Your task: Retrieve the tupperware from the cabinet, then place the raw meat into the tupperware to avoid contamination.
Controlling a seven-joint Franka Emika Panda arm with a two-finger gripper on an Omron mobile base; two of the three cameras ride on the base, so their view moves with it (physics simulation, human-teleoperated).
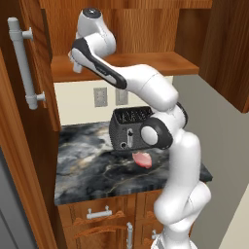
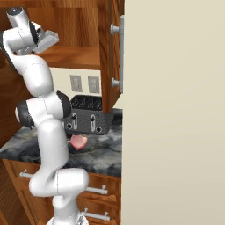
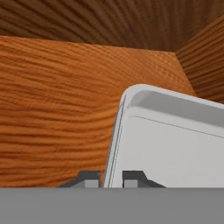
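The cabinet (image 1: 146, 62) stands open, with both of its doors swung wide. My gripper (image 3: 111, 178) reaches inside it, just above the wooden shelf (image 2: 74, 57). It is shut on the left rim of the tupperware (image 3: 170, 140), a whitish translucent container that sits tilted in the grip. From the right base view the tupperware (image 2: 47, 39) juts out from the gripper (image 2: 38, 37) over the shelf. The raw meat (image 1: 142, 159), a pink-red slab, lies on the dark marble counter in front of the toaster; it is also seen as the raw meat (image 2: 79, 141) beside my arm.
A dark grey toaster (image 1: 127, 129) stands on the counter (image 1: 82, 165) under the cabinet, against the wall with two outlets. The left cabinet door (image 1: 24, 63) and the right cabinet door (image 2: 115, 57) project outward on either side of my arm. Drawers run below the counter.
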